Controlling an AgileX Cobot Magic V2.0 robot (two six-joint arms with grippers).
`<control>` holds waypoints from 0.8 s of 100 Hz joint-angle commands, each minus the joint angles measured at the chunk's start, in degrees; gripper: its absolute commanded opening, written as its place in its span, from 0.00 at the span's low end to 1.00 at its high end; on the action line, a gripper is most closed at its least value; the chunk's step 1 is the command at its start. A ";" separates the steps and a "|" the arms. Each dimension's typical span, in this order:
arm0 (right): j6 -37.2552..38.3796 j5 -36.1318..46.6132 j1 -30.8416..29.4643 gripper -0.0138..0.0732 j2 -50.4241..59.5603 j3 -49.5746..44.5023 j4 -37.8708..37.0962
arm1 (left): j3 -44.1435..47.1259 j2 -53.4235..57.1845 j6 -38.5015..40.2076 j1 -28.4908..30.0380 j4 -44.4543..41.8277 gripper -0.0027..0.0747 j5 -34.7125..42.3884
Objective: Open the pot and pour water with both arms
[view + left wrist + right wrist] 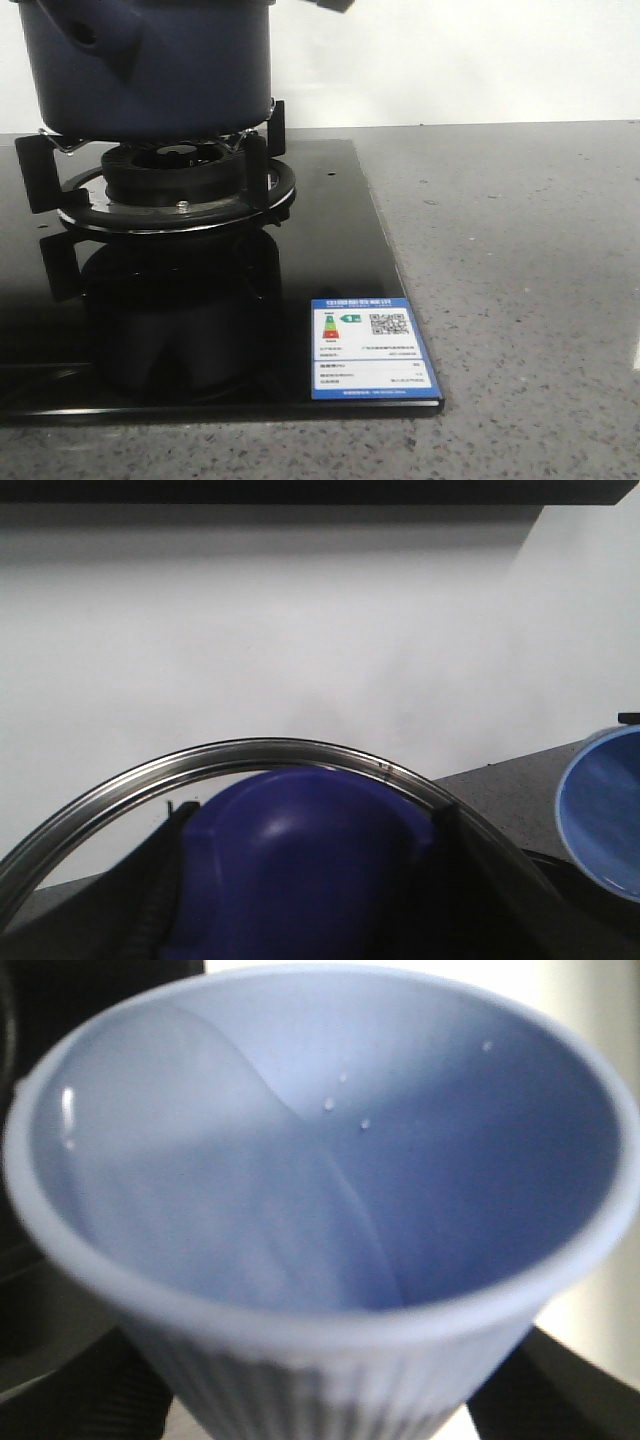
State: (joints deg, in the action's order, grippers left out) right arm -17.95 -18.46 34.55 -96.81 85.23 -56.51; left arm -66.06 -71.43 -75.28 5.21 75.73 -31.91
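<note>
The dark navy pot (pixel 150 65) stands on the black burner grate (pixel 170 180) at the far left of the front view; its top is cut off by the frame. My left gripper (pixel 305 880) is shut on the blue knob (pixel 300 850) of the steel-rimmed glass lid (pixel 250 752), which shows against the white wall. My right gripper (pixel 320 1400) is shut on the pale blue ribbed cup (pixel 320 1190), with black fingers (pixel 80 1390) on either side. The cup holds water with a slanted surface. It also shows in the left wrist view (pixel 605 810).
The black glass stove top (pixel 330 250) carries a blue-and-white energy label (pixel 370 348) at its front right corner. Grey speckled counter (pixel 520 300) lies to the right. A white wall (pixel 480 60) is behind. A black part (pixel 330 5) pokes in at the top edge.
</note>
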 commanded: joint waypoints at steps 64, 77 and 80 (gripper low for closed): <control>-0.25 7.97 0.01 0.61 3.03 2.62 -29.41 | -1.88 2.09 0.47 0.25 4.07 0.44 0.77; -0.25 7.87 0.01 0.61 3.03 2.62 -30.75 | -1.88 2.09 0.47 0.25 4.07 0.44 0.77; -0.25 7.87 0.01 0.61 3.03 2.62 -31.05 | -1.88 2.09 0.47 0.25 4.07 0.44 0.77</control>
State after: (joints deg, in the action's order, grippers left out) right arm -17.95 -11.04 34.65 -96.81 85.45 -85.04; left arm -66.06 -71.43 -75.28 5.21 75.80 -31.91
